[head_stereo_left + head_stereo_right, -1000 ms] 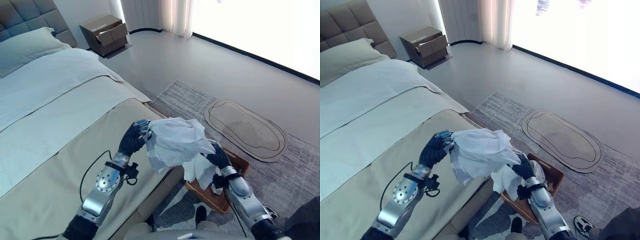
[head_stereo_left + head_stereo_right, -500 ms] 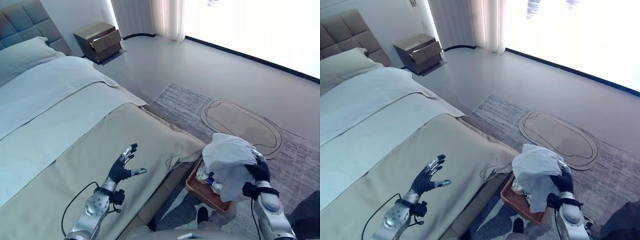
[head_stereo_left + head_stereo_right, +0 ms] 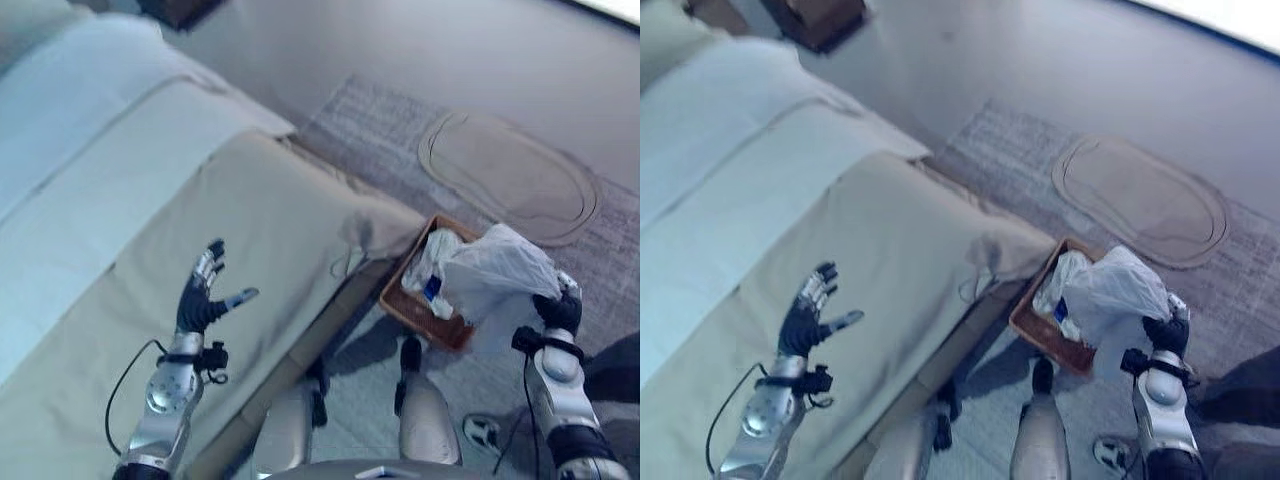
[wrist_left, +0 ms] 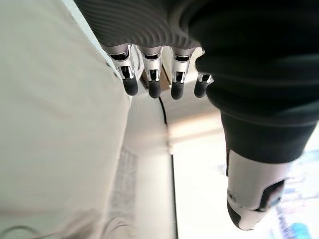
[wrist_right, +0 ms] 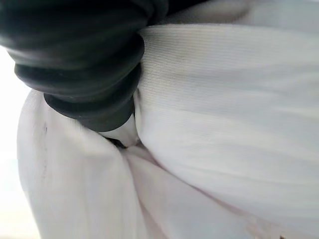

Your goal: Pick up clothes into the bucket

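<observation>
A: where's the shirt?
B: bunched in the right hand, fingers curled into it, right over the basket.
A: left hand?
B: spread, empty, above the bed.

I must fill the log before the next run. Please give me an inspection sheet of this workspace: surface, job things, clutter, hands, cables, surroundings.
Surface: bed with a beige cover; no clothes seen on it.
Job's things: white garment bunched in the right hand, hanging over the far end of the brown wicker basket on the floor beside the bed; other white clothes already lie in the basket.
Clutter: nothing seen.
Hands: left hand raised over the bed, fingers straight, holding nothing; right hand against the garment, its fingers hidden in the cloth.
Cables: a black cable along the left arm.
Surroundings: grey rug with an oval mat on it.
</observation>
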You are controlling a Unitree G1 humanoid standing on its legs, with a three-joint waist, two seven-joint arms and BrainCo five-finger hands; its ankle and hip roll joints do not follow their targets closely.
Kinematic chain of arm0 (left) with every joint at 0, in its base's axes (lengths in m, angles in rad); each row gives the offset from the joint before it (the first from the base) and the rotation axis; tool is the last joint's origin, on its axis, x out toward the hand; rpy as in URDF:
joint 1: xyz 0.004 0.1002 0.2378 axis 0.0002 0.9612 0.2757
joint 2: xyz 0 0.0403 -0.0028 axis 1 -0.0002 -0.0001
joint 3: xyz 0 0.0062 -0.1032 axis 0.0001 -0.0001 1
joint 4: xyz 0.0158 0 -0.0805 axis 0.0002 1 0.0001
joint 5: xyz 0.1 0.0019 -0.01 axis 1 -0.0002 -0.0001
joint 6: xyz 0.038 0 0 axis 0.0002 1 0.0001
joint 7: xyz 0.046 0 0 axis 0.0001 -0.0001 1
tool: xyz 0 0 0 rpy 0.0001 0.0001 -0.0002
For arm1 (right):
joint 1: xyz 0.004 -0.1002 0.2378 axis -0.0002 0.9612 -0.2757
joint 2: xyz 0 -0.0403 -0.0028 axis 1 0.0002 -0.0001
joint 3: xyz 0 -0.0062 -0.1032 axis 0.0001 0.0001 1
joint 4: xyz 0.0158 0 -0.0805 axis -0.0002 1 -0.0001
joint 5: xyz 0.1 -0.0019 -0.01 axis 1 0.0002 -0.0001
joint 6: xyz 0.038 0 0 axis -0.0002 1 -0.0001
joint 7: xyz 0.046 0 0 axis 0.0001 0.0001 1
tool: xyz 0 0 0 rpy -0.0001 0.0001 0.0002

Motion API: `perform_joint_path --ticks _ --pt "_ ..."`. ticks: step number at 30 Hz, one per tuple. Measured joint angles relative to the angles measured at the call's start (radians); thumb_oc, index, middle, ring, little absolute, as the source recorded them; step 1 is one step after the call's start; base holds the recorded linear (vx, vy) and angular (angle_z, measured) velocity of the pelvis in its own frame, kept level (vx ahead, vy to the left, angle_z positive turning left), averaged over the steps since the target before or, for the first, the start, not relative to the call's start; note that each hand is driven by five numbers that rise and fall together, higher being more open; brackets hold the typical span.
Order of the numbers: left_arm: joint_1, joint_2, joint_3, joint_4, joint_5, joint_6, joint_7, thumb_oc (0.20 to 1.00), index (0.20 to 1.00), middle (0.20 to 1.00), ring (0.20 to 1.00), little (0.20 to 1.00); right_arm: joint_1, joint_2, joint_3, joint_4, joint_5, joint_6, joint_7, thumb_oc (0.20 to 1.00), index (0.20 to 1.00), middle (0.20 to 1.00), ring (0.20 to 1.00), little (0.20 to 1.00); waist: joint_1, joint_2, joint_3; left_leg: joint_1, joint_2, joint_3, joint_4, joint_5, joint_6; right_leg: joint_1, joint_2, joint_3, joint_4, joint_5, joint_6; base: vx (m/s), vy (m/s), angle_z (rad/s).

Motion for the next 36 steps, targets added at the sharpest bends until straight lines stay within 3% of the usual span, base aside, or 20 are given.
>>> perform_joint_path --ticks 5,9,20,36 --pt "-0.016 0.016 0.002 -0.034 -0.023 -0.017 0.055 1.000 1.000 1.000 1.000 1.000 -0.139 -0.052 0.010 0.008 0.010 0.000 -0.062 0.200 0.200 0.200 0.200 0.200 0.018 -0.002 0.088 -0.199 0.012 -0.008 0.155 -0.024 0.001 -0.210 -0.006 0.028 0.171 -0.037 -0.023 -0.10 -0.027 -0.01" --pt "-0.023 0.017 0.007 -0.073 -0.023 -0.018 0.115 1.000 1.000 1.000 1.000 1.000 -0.262 -0.098 0.050 0.071 0.021 0.001 -0.114 0.200 0.200 0.200 0.200 0.200 0.032 -0.004 0.106 -0.304 0.023 -0.019 0.214 -0.031 -0.002 -0.322 -0.007 0.031 0.256 -0.061 -0.035 -0.01 -0.001 0.04" --pt "-0.021 0.045 -0.013 -0.156 -0.023 -0.040 0.191 1.000 1.000 1.000 1.000 1.000 -0.441 -0.151 0.101 0.216 0.109 -0.006 -0.186 0.200 0.200 0.200 0.200 0.200 0.066 -0.003 0.107 -0.392 0.016 -0.031 0.230 -0.033 -0.005 -0.424 -0.011 0.040 0.305 -0.078 -0.041 0.01 0.023 0.02" --pt "-0.106 0.049 -0.057 -0.153 -0.022 -0.055 0.228 1.000 1.000 1.000 1.000 1.000 -0.513 -0.068 0.250 0.305 0.077 0.004 -0.175 0.200 0.200 0.200 0.200 0.200 0.082 -0.002 0.107 -0.415 -0.013 -0.080 0.265 -0.033 -0.006 -0.418 -0.049 -0.004 0.367 -0.120 -0.063 0.01 -0.001 0.11"
